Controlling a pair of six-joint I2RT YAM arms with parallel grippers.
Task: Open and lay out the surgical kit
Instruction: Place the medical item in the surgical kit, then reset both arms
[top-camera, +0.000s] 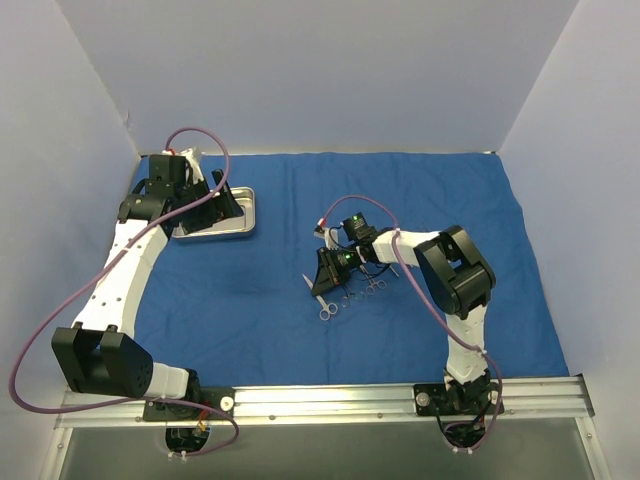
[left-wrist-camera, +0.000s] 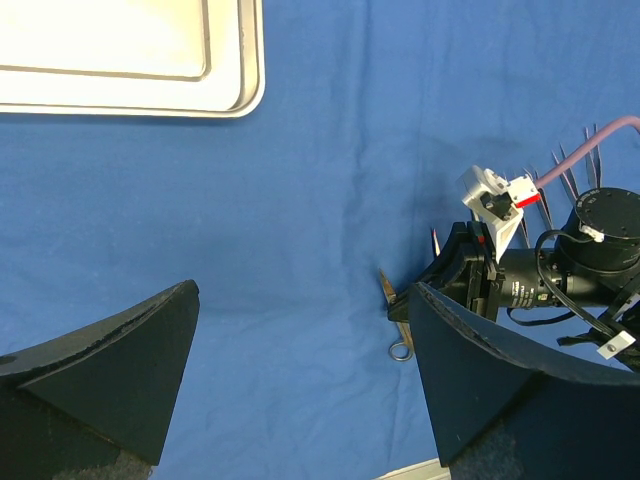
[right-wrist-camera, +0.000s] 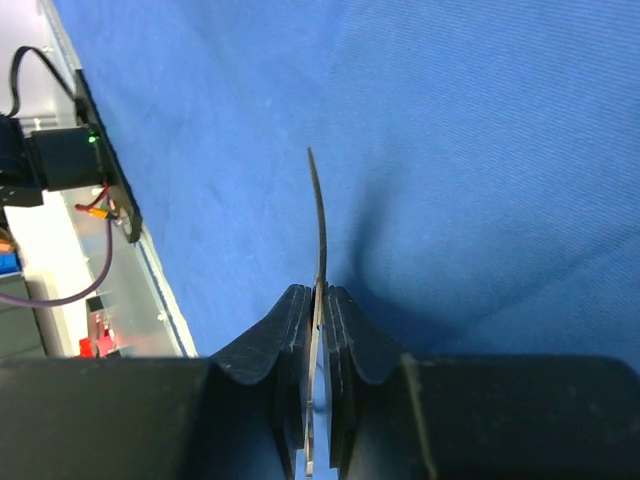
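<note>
1. Steel shows edge-on between the fingers of the right gripper (right-wrist-camera: 318, 295). They are pressed together on a thin curved tool (right-wrist-camera: 318, 215), whose tip reaches out past them.
2. We see the tool's shadow fall on the blue cloth (top-camera: 250, 290) just beside it. Whether the tool touches the cloth we cannot tell.
3. From above, this gripper sits near the middle of the cloth, and a small cluster of ring-handled tools (top-camera: 368, 286) lies flat just to its right.
4. We see the cloth spread open, with only soft creases.
5. Well apart, at the far left corner of the cloth, we find the shiny tray (top-camera: 248, 215) resting on it.
6. We see the left gripper (left-wrist-camera: 303, 287) hover by the tray with its fingers spread wide and nothing between them. Its camera looks down on the cloth and the right gripper, with one corner of the tray at the top left.
</note>
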